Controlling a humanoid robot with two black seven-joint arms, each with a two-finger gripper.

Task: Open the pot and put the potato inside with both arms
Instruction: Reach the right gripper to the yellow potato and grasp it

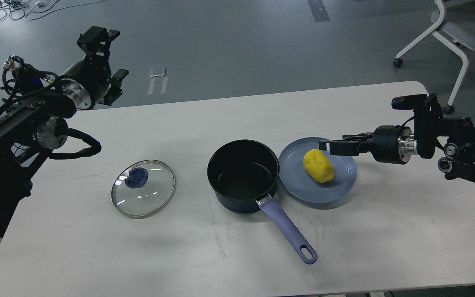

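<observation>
On a white tabletop, an open dark pot stands at the middle, its lavender handle pointing toward the viewer. Its glass lid lies flat to the left, well apart. A yellow potato rests on a blue-grey plate touching the pot's right side. The right gripper hovers just beside the potato, though whether its fingers are open or closed is hard to tell. The left gripper is raised beyond the tabletop's far left edge, fingers spread.
</observation>
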